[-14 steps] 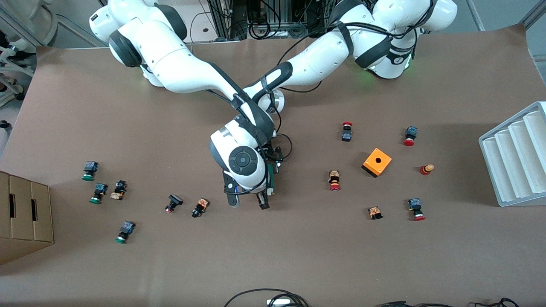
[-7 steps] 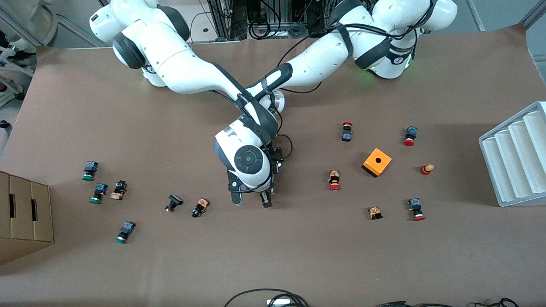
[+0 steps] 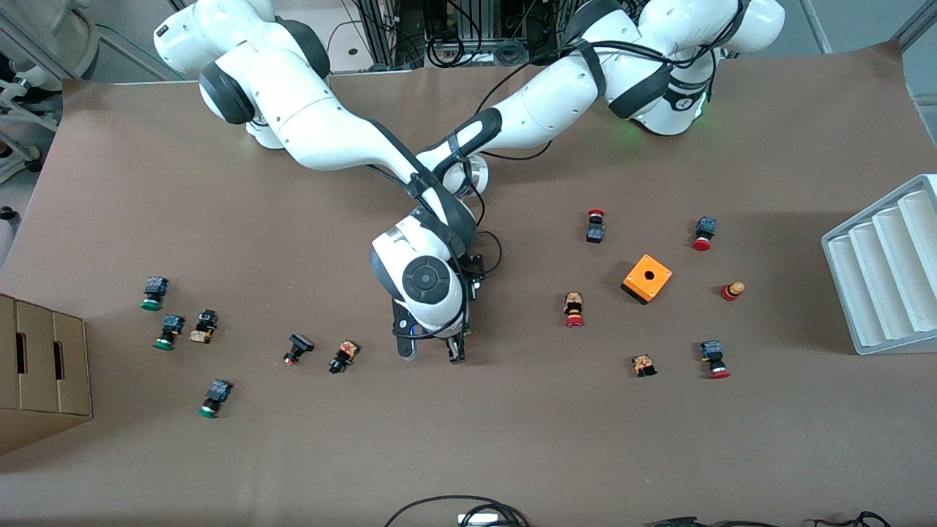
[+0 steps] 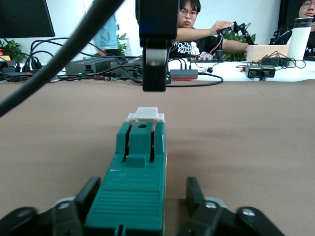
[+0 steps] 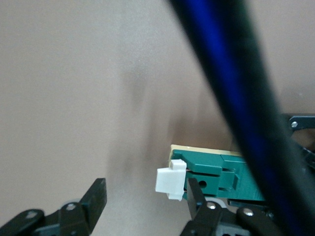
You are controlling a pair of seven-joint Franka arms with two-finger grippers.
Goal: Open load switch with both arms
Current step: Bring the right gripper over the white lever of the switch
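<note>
Right end effector point(image 3: 432, 353) now nearer load switch point(image 4: 135, 179), fingers apart; left end effector point(image 4: 140, 209) astride, apart.

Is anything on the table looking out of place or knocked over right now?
Nothing stands out. The load switch lies flat between the left gripper fingers, and the push buttons lie scattered on their sides, none visibly damaged.

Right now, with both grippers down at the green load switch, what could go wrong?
1. The left gripper straddles the load switch, with a gap on one side; closing may nudge or twist it.
2. The right gripper is off-centre at the white block: one finger is at the green body, the other out over bare table, so it may miss the block.
3. The arms cross over the switch; cables hang close and could snag.
</note>
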